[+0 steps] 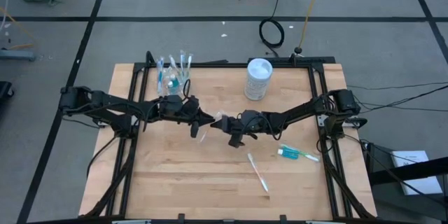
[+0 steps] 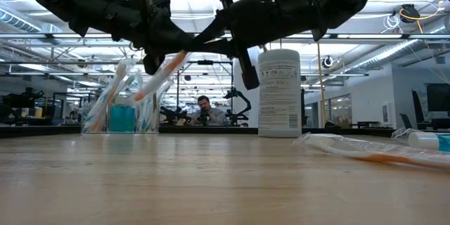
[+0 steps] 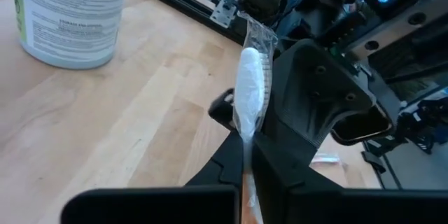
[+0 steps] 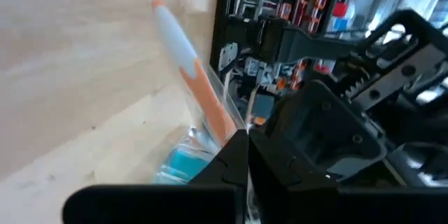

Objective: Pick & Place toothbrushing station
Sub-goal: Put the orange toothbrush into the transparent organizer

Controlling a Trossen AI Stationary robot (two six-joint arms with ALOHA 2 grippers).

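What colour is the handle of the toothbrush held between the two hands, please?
Orange, with a pale grey end; the toothbrush shows best in the right wrist view.

Bystanders on and around the wooden table

A white cylindrical container (image 1: 258, 79) with a printed label stands upright near the far edge of the wooden table (image 1: 175, 175), whose black metal frame (image 1: 324, 112) runs along its sides. Beyond the table a coiled black cable (image 1: 272, 33) lies on the grey floor, with a yellow cable (image 1: 310, 7) running past it. In the low view a person (image 2: 204, 111) sits far back in the room.
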